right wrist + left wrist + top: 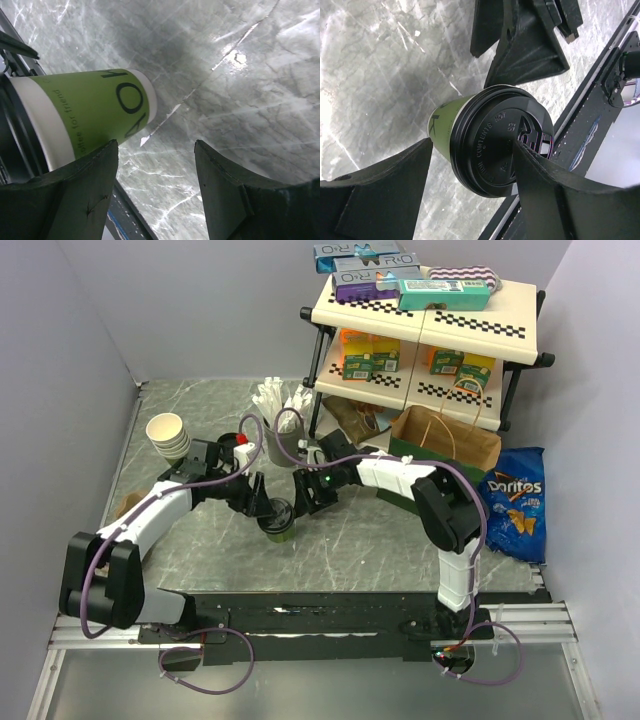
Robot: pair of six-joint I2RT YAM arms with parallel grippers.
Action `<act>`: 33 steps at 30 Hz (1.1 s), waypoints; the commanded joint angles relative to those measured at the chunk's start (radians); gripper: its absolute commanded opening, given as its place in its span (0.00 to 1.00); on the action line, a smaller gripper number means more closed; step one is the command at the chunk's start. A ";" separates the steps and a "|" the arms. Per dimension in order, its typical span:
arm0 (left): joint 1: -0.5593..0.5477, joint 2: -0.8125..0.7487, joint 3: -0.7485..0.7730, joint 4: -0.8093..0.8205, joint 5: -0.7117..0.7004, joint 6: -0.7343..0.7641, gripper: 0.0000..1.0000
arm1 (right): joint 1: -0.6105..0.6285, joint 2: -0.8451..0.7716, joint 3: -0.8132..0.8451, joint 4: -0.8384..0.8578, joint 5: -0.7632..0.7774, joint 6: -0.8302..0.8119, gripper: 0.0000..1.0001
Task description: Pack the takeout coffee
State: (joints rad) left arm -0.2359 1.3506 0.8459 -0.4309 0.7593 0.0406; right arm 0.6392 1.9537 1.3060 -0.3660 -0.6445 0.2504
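The takeout coffee (278,521), a green paper cup with a black lid, stands upright on the marble table between my two arms. In the left wrist view the coffee (492,145) sits between the spread fingers of my left gripper (472,147). One finger crosses in front of the lid's edge, and the other stands clear of the cup's side. My left gripper (264,504) is open around it. My right gripper (309,497) is open just right of the cup. In the right wrist view the coffee (95,112) lies outside the fingers, and my right gripper (156,145) has only tabletop between them.
An open brown paper bag (446,439) stands at the right under a cream shelf (430,318) of boxes. A Doritos bag (514,502) lies at the far right. A stack of cream cups (169,436) and a grey cutlery holder (281,418) stand behind the arms.
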 commanded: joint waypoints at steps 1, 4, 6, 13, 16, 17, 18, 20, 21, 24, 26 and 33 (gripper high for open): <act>0.001 0.022 0.019 0.066 0.020 0.010 0.71 | 0.020 0.007 0.041 0.029 -0.018 0.027 0.69; 0.001 0.027 0.016 0.083 0.038 -0.004 0.70 | 0.030 0.010 0.044 0.030 -0.020 0.027 0.69; 0.000 0.021 0.013 0.089 0.049 -0.013 0.70 | 0.034 0.011 0.047 0.030 -0.018 0.029 0.69; 0.001 0.027 -0.007 0.132 0.046 -0.034 0.70 | 0.037 0.025 0.053 0.030 -0.021 0.032 0.69; 0.000 0.045 -0.008 0.150 0.048 -0.074 0.70 | 0.039 0.028 0.055 0.030 -0.023 0.033 0.69; -0.002 0.054 -0.008 0.152 0.049 -0.076 0.70 | 0.039 0.031 0.056 0.030 -0.021 0.035 0.69; -0.002 0.058 -0.008 0.150 0.049 -0.074 0.70 | 0.040 0.030 0.056 0.030 -0.021 0.035 0.69; -0.003 0.062 -0.011 0.150 0.038 -0.068 0.70 | 0.040 0.030 0.058 0.030 -0.018 0.036 0.69; -0.003 0.061 -0.013 0.146 0.037 -0.067 0.70 | 0.040 0.028 0.058 0.030 -0.018 0.033 0.69; -0.003 0.067 -0.019 0.146 0.020 -0.062 0.70 | 0.040 0.028 0.056 0.030 -0.015 0.036 0.69; -0.006 0.073 -0.027 0.142 0.021 -0.064 0.69 | 0.042 0.030 0.058 0.036 -0.012 0.039 0.69; -0.013 0.027 -0.027 0.144 0.017 -0.059 0.69 | 0.045 0.014 0.073 0.004 0.035 0.040 0.69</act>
State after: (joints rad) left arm -0.2409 1.4033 0.8284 -0.2787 0.8047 -0.0460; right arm 0.6720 1.9858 1.3243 -0.3599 -0.6334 0.2726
